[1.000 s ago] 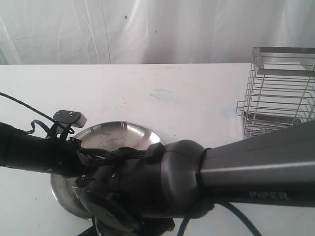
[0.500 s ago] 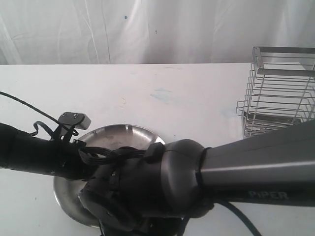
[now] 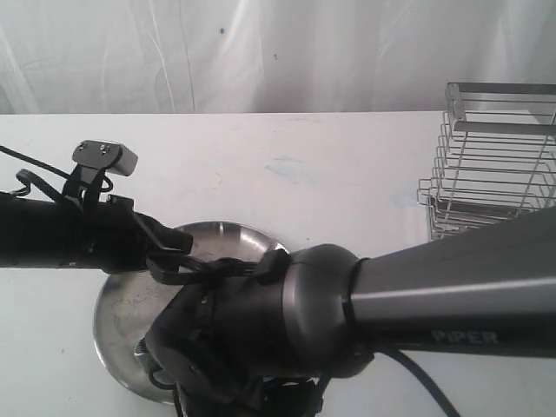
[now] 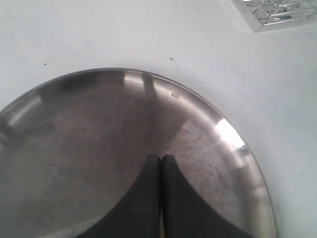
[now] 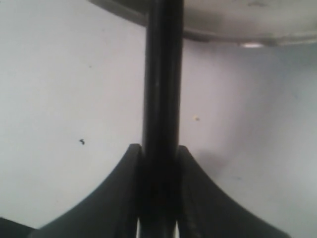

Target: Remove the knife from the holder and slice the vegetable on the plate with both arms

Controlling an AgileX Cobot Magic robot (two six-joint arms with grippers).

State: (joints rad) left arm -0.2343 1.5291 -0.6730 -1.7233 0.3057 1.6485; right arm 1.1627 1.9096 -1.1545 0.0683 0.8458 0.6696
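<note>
1. Exterior view: The plate (image 3: 129,306) lay on the white surface (image 3: 287,174), near its front edge. The left arm (image 3: 61,239) reached in from the left, its end over the plate. The right arm (image 3: 417,295), lettered "PiPER", crossed the foreground from the right and covered the plate's right half. Only the right tool was out of sight. The holder (image 3: 491,165) stood upright at the far right of the surface, well apart from the plate.

2. Left wrist view: The left tool (image 4: 161,157) hung over the plate (image 4: 74,148) with its two dark fingers (image 4: 143,188) pressed flat against each other and nothing between them. The plate's surface was scuffed, with bright glare along the rim. One corner of the holder (image 4: 277,12) showed beyond the plate, on the surface (image 4: 74,34).

3. Right wrist view: The right tool (image 5: 159,148) was clamped on the knife (image 5: 161,74), with one finger (image 5: 124,188) hard against each side of it. The knife showed only as a long black bar running straight out from the tool to the rim of the plate (image 5: 237,20). The blade could not be told apart from the handle. The surface (image 5: 64,89) lay below, and whether the knife touched the plate could not be determined.
</note>
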